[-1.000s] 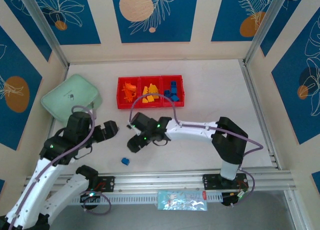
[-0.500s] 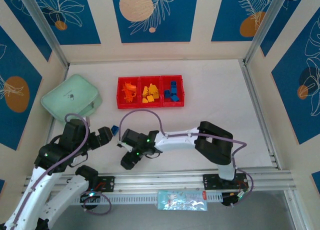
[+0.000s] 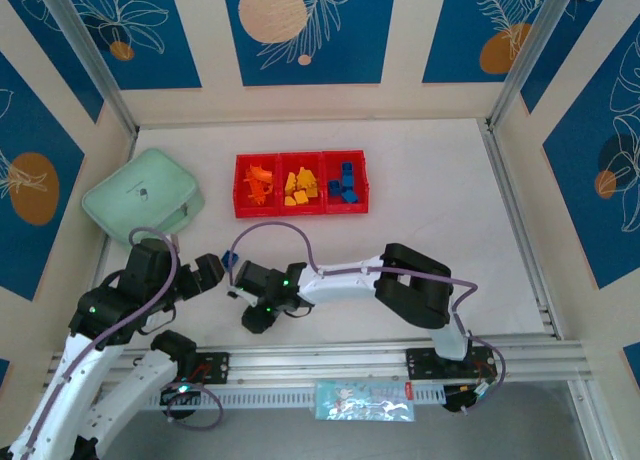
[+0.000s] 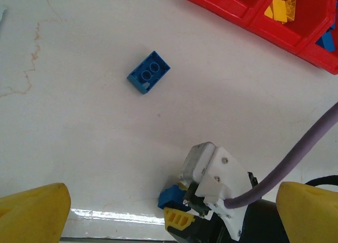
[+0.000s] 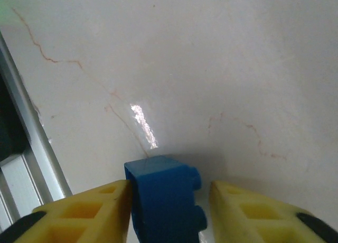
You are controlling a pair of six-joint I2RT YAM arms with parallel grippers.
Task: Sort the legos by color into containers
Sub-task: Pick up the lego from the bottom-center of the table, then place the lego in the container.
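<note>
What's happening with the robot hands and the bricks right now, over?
Left gripper open, empty. Right gripper around a blue brick on the table, grip unconfirmed. Second blue brick loose near left gripper.

1. Tray (image 3: 301,214) sits toward the back of the table (image 3: 430,180), left of centre. Its three compartments run left to right, with bricks (image 3: 298,186) in every one.
2. Rounded case (image 3: 142,197) lies to the tray's left, apart from it and a touch nearer.
3. Out front, a loose brick (image 3: 230,261) lies on the table before the tray's left end, just beside the left gripper (image 3: 213,272).
4. Closer to the near edge, the right gripper (image 3: 254,322) sits just in front of that loose brick. A second brick (image 5: 163,198) is between its fingers (image 5: 84,214).
</note>
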